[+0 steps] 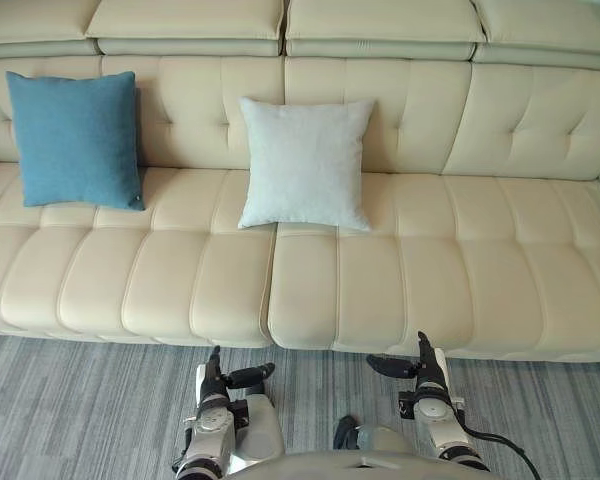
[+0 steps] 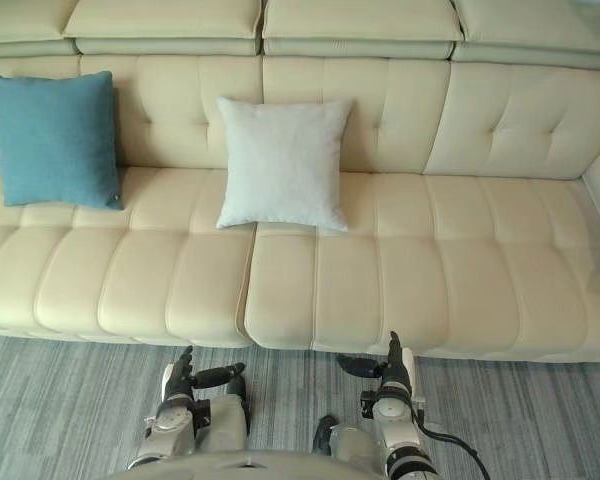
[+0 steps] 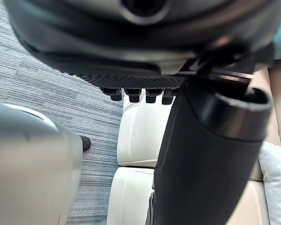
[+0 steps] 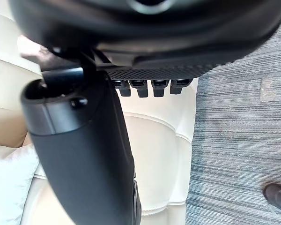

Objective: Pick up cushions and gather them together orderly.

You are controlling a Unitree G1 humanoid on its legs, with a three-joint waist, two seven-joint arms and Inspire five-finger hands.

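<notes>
The left hand (image 1: 218, 390) and right hand (image 1: 427, 378) hover open and empty over the carpet (image 1: 80, 400), as the blue cushion (image 1: 75, 138) and white cushion (image 1: 305, 163) lean well apart against the sofa (image 1: 430, 270) back, awaiting pickup.

A blue cushion (image 1: 75, 138) stands upright far ahead-left of the left hand (image 1: 216, 392); a white cushion (image 1: 305, 163) stands upright far ahead, slightly right.

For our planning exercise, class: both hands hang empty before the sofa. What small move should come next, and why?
Probably reach the left hand forward toward the white cushion: it leans nearest, apart from the blue cushion, and neither this hand nor the right hand holds anything.
</notes>
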